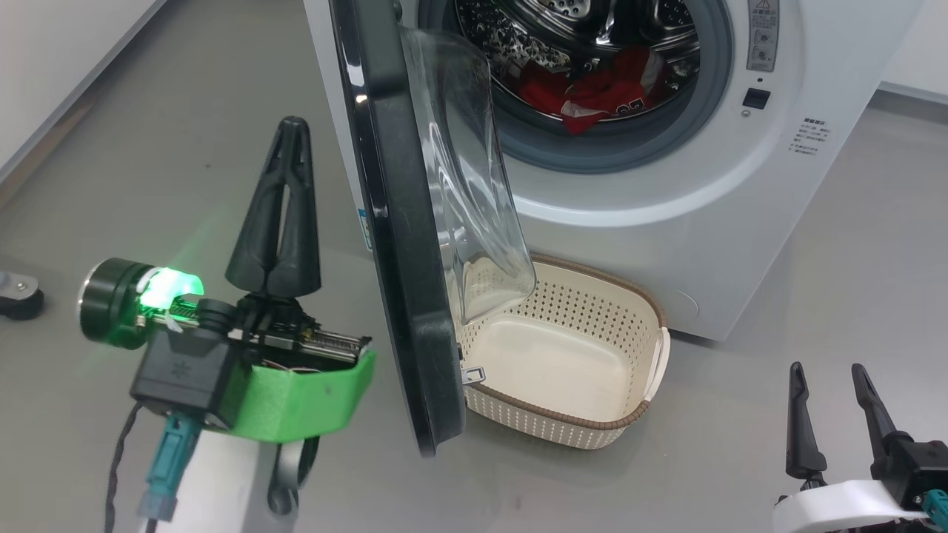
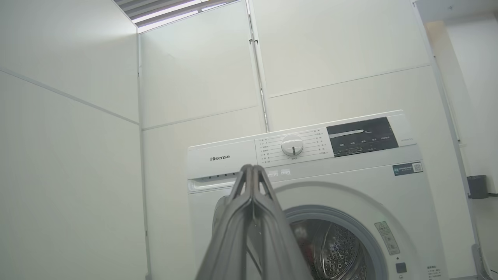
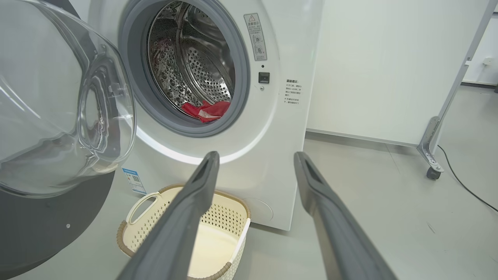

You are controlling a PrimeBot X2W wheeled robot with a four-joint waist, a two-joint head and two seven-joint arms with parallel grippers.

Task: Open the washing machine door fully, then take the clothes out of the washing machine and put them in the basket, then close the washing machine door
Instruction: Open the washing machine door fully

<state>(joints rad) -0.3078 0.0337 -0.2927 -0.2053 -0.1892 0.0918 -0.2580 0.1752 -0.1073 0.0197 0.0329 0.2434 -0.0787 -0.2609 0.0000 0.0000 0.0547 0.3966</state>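
The white washing machine [image 1: 666, 207] stands with its drum open. Its door [image 1: 400, 222] is swung out towards me, seen edge-on, and the clear glass bowl [image 1: 466, 170] hangs over the basket's left end. Red clothes [image 1: 592, 89] lie in the bottom of the steel drum, also visible as clothes [image 3: 206, 110] in the right wrist view. The cream basket [image 1: 548, 422] sits on the floor below the drum with nothing in it. My left gripper [image 1: 292, 127] is shut on nothing, just left of the door's outer face. My right gripper [image 1: 827, 370] is open at lower right, away from the basket.
A dark caster wheel [image 1: 18, 296] sits on the grey floor at far left. Right of the machine stands a white partition with a wheeled leg [image 3: 432, 155], and a black cable [image 3: 467, 186] runs across the floor there. A wall runs along the upper left.
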